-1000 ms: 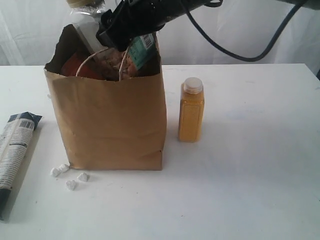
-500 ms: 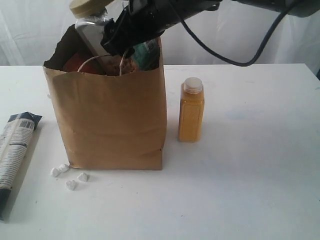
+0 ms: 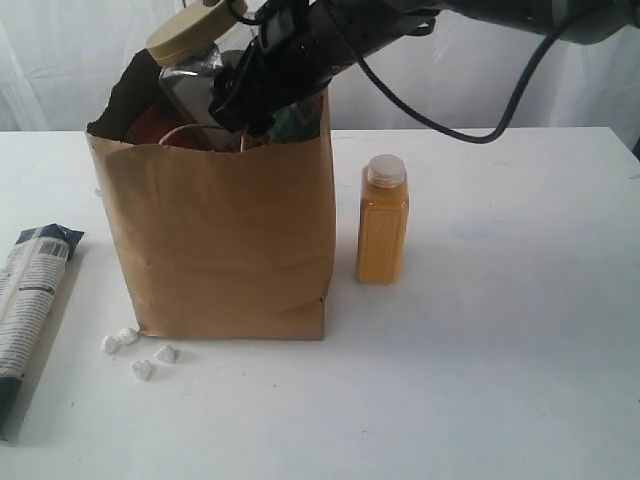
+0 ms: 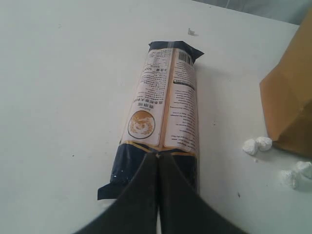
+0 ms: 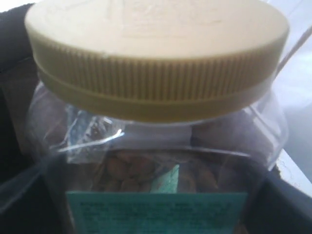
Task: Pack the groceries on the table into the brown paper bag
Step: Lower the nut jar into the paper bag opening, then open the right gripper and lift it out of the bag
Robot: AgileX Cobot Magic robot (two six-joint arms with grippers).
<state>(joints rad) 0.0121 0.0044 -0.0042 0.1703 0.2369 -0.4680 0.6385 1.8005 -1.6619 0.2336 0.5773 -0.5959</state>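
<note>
The brown paper bag (image 3: 225, 245) stands upright on the white table (image 3: 500, 350). My right gripper (image 3: 262, 90) is shut on the gold-lidded clear nut jar (image 3: 190, 50), tilted, its lower half down inside the bag's mouth; the jar (image 5: 156, 97) fills the right wrist view. An orange bottle (image 3: 382, 220) stands just right of the bag. The long blue-white package (image 3: 28, 300) lies at the left edge, also seen as the package (image 4: 163, 112) under my left gripper (image 4: 158, 155), which is shut and empty above its near end. White lumps (image 3: 135, 350) lie by the bag's front left corner.
A red-orange item (image 3: 150, 128) shows inside the bag at the left. A loop handle (image 3: 195, 130) hangs inside the bag mouth. White curtain behind the table. Black cable (image 3: 500, 110) trails from the right arm.
The right gripper has lowered the nut jar further into the bag's mouth and tilted it. The left gripper and the other items have not moved.
</note>
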